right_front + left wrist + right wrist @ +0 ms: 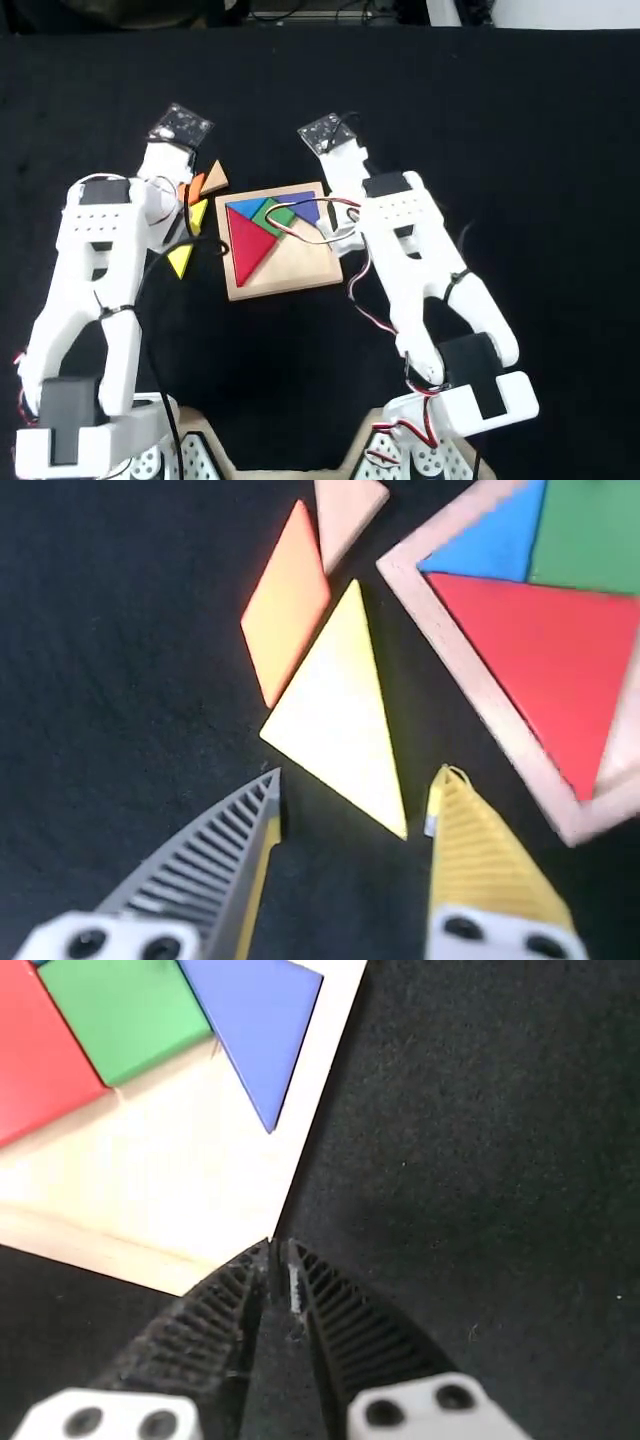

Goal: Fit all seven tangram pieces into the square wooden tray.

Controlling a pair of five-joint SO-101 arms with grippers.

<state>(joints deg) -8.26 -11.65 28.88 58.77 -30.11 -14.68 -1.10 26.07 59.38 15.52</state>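
Beside the tray, the left gripper [355, 778] is held spread around the yellow triangle [335, 715].

High view: the square wooden tray [300, 268] is noted mid-table on black cloth [520, 150], partly filled, with cables at the far edge. Left wrist view: one triangle corner is bracketed, so a deeper, centred pinch is advised. Right wrist view: the right gripper [281, 1248] is pressed together, empty, by the tray's corner.

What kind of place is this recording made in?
Probably a lab or hobby workbench set up for robot practice: a black cloth-covered table, two white robot arms based at its near edge, a square wooden puzzle tray between them, and loose cables along the far edge.
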